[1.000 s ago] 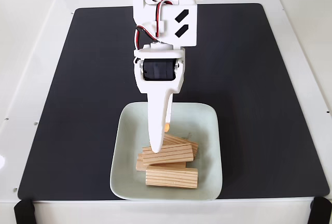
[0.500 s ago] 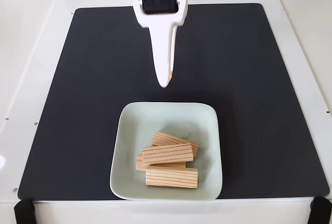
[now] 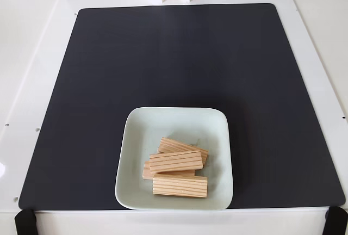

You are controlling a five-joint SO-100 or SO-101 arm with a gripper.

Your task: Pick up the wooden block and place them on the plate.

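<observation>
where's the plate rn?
In the fixed view the plate sits on the black mat, near its bottom edge and slightly left of centre, with the wooden blocks piled in its lower half.

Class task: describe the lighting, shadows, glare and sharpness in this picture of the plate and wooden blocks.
Fixed view: light is bright and even; the white table looks washed out. The black mat shows no glare. The wooden blocks cast soft, short shadows on the plate. Their grain stripes are sharp, with no motion blur.
</observation>
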